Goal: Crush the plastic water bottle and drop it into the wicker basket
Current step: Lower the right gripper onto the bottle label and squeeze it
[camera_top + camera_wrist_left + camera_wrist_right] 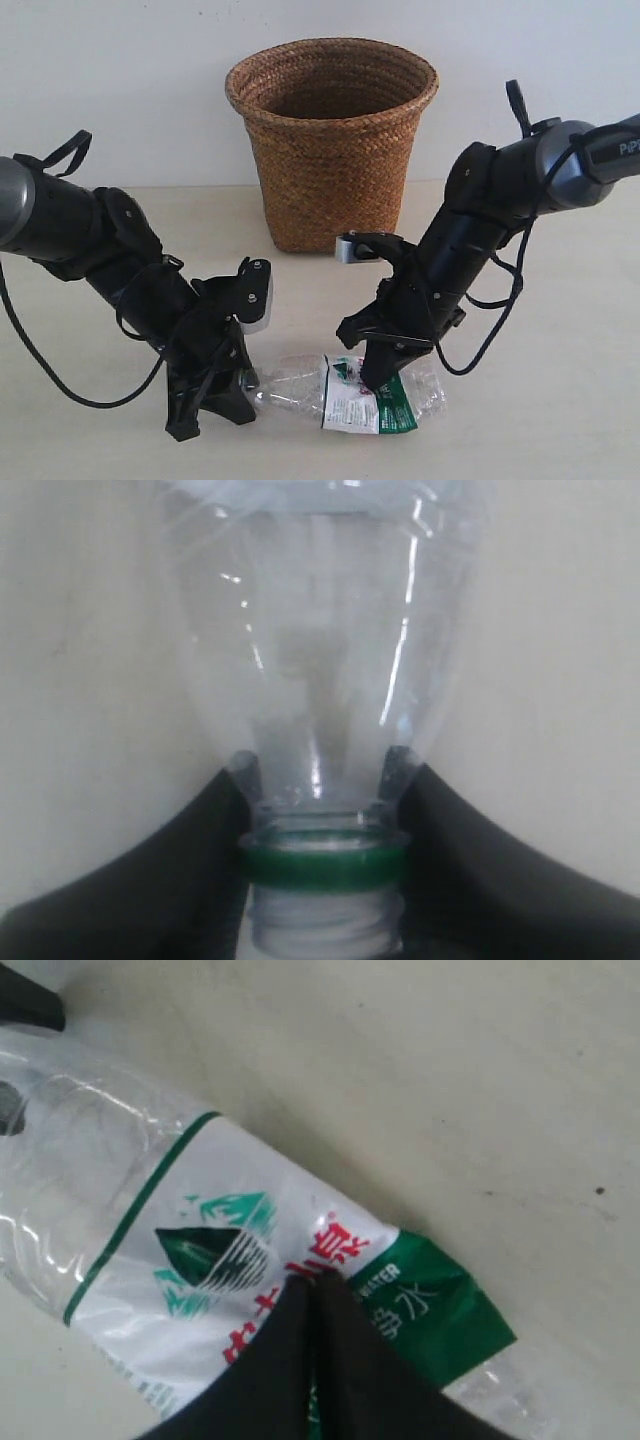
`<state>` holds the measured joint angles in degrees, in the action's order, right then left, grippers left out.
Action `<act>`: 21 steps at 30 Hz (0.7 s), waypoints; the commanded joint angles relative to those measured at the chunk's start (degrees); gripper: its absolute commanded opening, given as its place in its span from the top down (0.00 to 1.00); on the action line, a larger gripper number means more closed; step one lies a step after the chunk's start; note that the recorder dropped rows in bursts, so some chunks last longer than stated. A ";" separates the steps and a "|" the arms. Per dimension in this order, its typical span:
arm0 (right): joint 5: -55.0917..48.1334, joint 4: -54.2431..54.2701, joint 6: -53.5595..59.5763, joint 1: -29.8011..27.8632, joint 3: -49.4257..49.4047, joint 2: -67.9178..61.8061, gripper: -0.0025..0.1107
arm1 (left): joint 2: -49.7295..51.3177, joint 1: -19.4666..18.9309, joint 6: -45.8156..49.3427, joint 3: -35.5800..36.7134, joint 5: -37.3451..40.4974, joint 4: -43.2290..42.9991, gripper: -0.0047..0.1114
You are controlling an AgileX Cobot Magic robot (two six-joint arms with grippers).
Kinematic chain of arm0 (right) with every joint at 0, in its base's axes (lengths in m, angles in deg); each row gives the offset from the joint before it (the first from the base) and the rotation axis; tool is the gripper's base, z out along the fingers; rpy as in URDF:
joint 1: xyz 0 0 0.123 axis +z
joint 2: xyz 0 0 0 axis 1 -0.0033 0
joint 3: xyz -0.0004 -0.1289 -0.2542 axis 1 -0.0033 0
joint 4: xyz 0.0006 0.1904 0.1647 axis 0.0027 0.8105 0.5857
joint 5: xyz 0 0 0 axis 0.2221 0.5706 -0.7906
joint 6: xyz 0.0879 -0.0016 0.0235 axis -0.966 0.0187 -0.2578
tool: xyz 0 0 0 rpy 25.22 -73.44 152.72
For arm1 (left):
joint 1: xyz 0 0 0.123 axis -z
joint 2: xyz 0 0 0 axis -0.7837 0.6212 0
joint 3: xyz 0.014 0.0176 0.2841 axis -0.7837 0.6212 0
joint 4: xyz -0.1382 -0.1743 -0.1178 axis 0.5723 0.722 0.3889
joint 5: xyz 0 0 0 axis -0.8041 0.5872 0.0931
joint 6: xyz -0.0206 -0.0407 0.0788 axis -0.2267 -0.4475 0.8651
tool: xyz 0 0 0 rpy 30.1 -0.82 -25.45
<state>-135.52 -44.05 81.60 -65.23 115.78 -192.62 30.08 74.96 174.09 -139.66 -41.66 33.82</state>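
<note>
Closest to me is the clear thin plastic water bottle (300, 385). It's lying on its side on the pale beige worktop (560, 400), right along the near edge and roughly midway between the left and right edges. The neck points toward the left edge and the base toward the right one.

My left gripper (322, 780) is down at the neck end. On the left wrist cam its two black fingers (150, 880) sit one on each side of the neck, snug against the shoulder just above the green neck ring (322, 865), so that one's pinching the neck.

My right gripper (378, 375) comes down on the middle of the bottle, onto the white-and-green label (250, 1250) with the red characters. Its fingers are pressed together with only a thin seam between them, and the tips are touching the label. Can't tell whether any plastic is caught in that seam. The bottle body looks a bit wrinkled around there.

Then there's the brown woven wicker basket (330, 170), standing upright toward the far edge of the worktop, about centred, against the white wall (120, 80). It's well apart from the bottle and neither gripper touches it.
</note>
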 commanded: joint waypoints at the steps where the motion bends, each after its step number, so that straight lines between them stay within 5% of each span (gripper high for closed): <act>1: -6.94 -6.94 -1.14 0.53 2.50 -6.55 0.98 | 0.54 0.66 -1.71 0.27 -0.79 0.00 0.93; 13: -11.10 -7.59 -3.59 0.53 7.06 -11.33 0.98 | 0.54 0.66 -2.62 0.27 -0.08 -0.58 0.93; 21: -13.18 -6.81 -4.98 -1.54 7.63 -1.29 0.98 | 0.54 0.66 -4.08 0.27 -0.08 -2.00 0.93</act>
<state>-148.70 -45.67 76.90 -66.34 124.74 -196.15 29.87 74.96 172.17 -139.66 -39.84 31.86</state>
